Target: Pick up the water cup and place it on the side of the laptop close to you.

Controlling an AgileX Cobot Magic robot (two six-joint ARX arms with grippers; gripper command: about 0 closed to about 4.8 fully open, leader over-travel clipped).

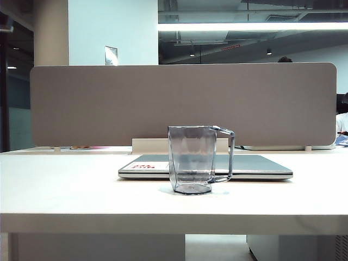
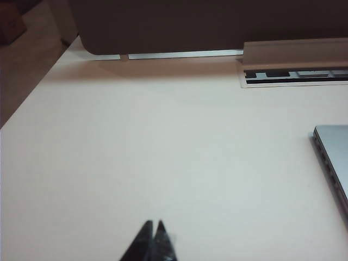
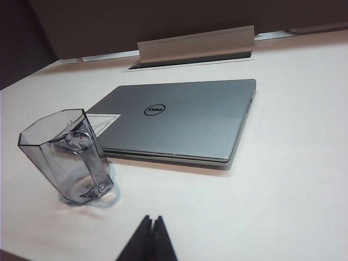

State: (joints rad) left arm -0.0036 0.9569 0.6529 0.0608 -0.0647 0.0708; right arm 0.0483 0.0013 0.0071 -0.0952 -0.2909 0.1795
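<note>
Cup (image 1: 193, 159) stood upright on the table (image 1: 65, 190), just in front of the closed laptop (image 1: 255, 165), handle toward the right in the exterior view. Right gripper (image 3: 151, 220) hung above the table, fingers pressed together, empty, cup (image 3: 65, 157) near but apart. Left gripper (image 2: 153, 225) likewise closed, empty, over bare table, the laptop edge (image 2: 333, 157) well off; cup not in its view.
</note>
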